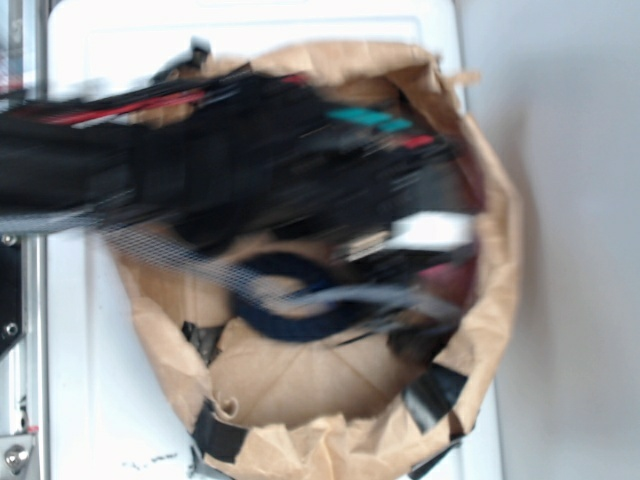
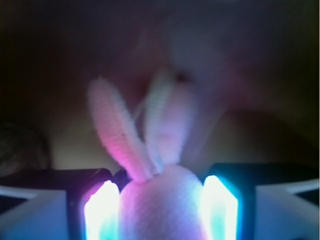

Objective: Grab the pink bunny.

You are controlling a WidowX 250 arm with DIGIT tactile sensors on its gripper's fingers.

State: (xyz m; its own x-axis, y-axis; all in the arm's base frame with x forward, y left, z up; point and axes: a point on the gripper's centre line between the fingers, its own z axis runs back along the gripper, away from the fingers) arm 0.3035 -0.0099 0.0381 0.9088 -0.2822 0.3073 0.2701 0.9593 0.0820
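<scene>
In the wrist view the pink bunny [image 2: 162, 212] fills the gap between my two glowing pads. Its rounded fuzzy body touches the left pad [image 2: 102, 212] and the right pad [image 2: 220, 207]. Its two ears [image 2: 120, 135] stick up and away from me. My gripper [image 2: 161, 200] is shut on the bunny. In the exterior view my arm [image 1: 250, 160] is a dark blur reaching from the left over a crumpled brown paper bowl [image 1: 300, 385]. The gripper end [image 1: 430, 240] is near the bowl's right wall. I cannot make out the bunny there.
A dark navy rope ring [image 1: 290, 300] lies in the middle of the paper bowl. The bowl has raised crumpled walls with black tape patches [image 1: 215, 435]. It sits on a white surface [image 1: 90, 330]. A metal rail [image 1: 15, 400] runs along the left edge.
</scene>
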